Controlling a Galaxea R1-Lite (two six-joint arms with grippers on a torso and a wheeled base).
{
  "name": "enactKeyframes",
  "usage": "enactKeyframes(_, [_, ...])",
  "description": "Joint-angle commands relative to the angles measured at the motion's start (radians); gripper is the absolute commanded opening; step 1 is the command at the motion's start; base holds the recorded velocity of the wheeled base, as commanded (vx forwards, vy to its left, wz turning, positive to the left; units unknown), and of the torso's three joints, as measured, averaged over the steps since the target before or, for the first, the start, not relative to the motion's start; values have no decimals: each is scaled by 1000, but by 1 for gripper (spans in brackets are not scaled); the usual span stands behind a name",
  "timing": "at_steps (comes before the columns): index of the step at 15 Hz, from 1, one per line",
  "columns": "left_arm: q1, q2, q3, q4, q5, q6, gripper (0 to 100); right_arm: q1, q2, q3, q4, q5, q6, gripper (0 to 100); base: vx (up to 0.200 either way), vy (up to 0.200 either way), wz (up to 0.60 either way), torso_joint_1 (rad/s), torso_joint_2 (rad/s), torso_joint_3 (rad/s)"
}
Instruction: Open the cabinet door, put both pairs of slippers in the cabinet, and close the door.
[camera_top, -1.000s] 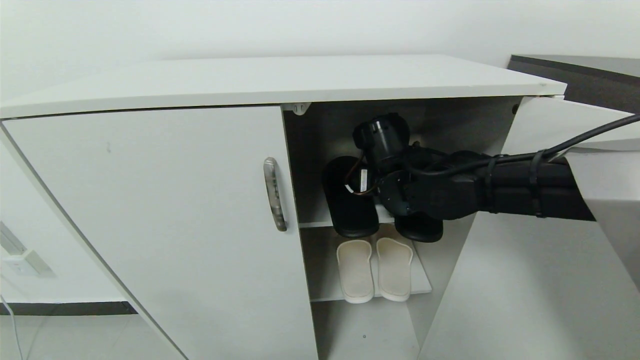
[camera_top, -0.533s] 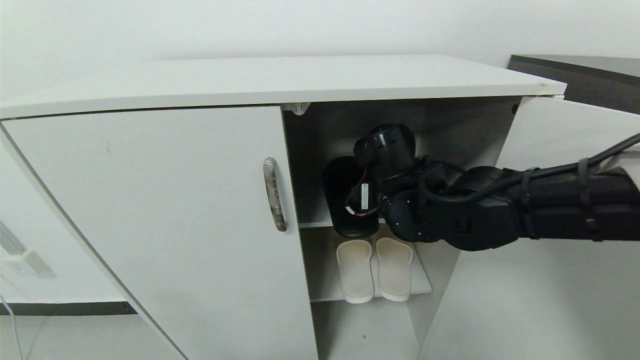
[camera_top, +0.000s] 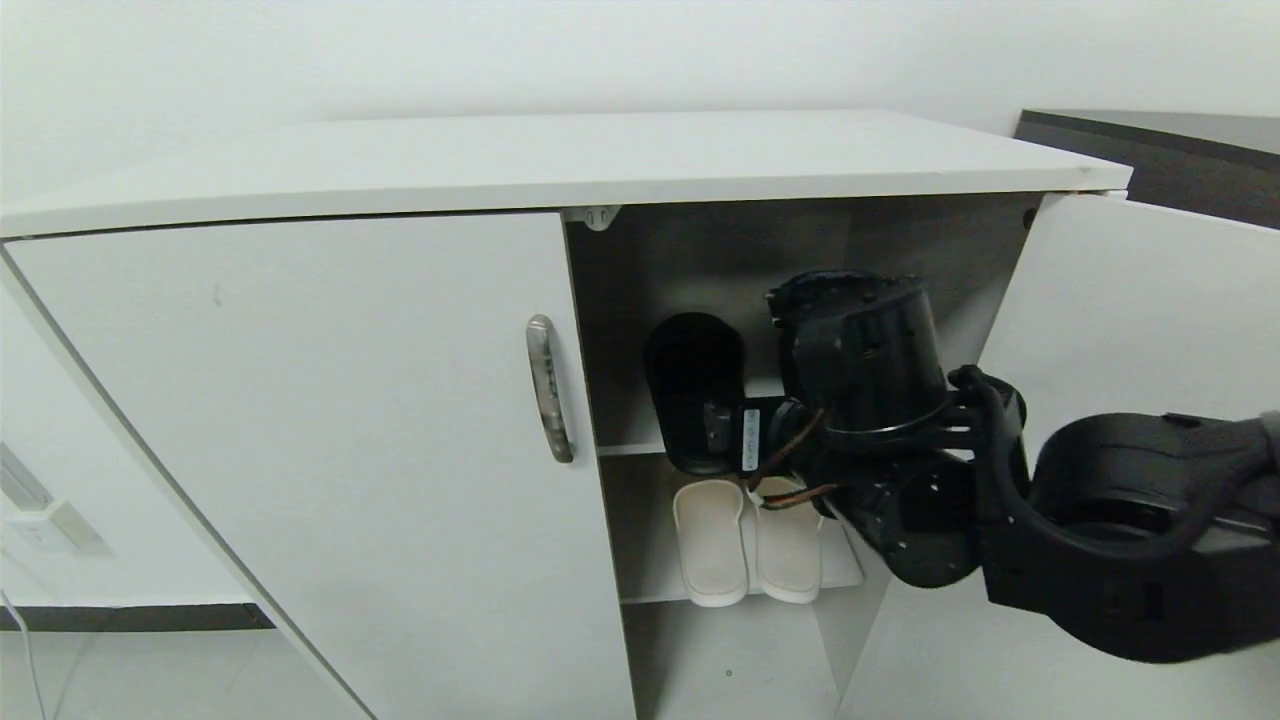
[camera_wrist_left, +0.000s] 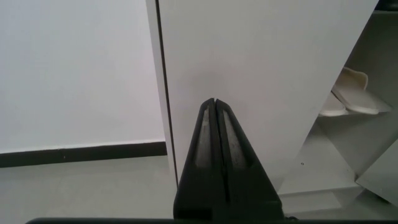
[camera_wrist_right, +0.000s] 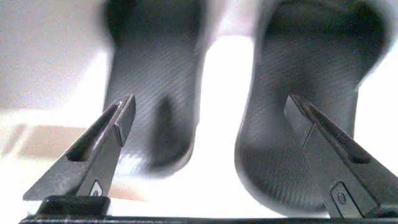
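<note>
Two black slippers (camera_wrist_right: 155, 93) lie side by side on the cabinet's upper shelf (camera_top: 625, 448); the head view shows the left one (camera_top: 690, 390), and my right arm's wrist (camera_top: 860, 360) hides the other. My right gripper (camera_wrist_right: 210, 106) is open just short of their near ends, nothing between its fingers. A white pair (camera_top: 750, 540) rests on the lower shelf. The right door (camera_top: 1120, 300) stands open. My left gripper (camera_wrist_left: 214, 102) is shut and empty, low before the closed left door (camera_wrist_left: 249, 62).
The left door's metal handle (camera_top: 548, 388) is next to the open compartment. The cabinet's top (camera_top: 560, 160) overhangs the opening. Bare floor (camera_wrist_left: 93, 186) lies to the left of the cabinet. The white slippers (camera_wrist_left: 351, 93) stick out a little past their shelf.
My right arm has drawn back out of the cabinet toward the camera. The black slippers have stayed on the upper shelf.
</note>
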Motion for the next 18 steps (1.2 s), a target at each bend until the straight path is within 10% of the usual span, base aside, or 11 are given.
enactKeyframes(1, [0,0,0,0,1,0,0,16,-92,121,-62,47,-14,100,0,0,0,0,0,0])
enactKeyframes(3, [0,0,0,0,1,0,0,16,-99,161,-111,50,-17,100,0,0,0,0,0,0])
enactKeyframes(4, [0,0,0,0,1,0,0,16,-99,170,-119,49,-32,0,0,0,0,0,0,0])
enactKeyframes(18, [0,0,0,0,1,0,0,22,-78,191,-131,49,-51,0,0,0,0,0,0,0])
